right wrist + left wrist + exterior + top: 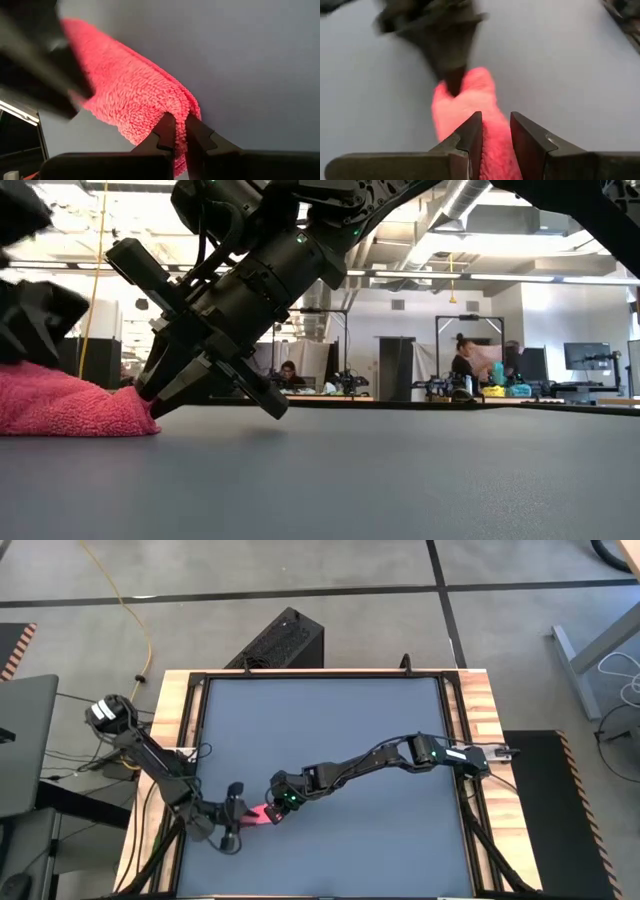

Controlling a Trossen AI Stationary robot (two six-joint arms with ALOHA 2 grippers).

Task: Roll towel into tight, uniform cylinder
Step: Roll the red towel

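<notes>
Towel [262, 813] lies bunched on the desk [330, 730], left gripper [496, 131] part open above it and right gripper [179, 125] fingers clenched on one end.

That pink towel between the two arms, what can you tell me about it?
The towel is a small, bright pink cloth with a fluffy, looped pile, bunched into a short, thick, layered bundle lying on the dark grey table, near its front left. The left gripper is part open above one end and the right gripper pinches the layered edge at the other end. No tag shows.
</notes>
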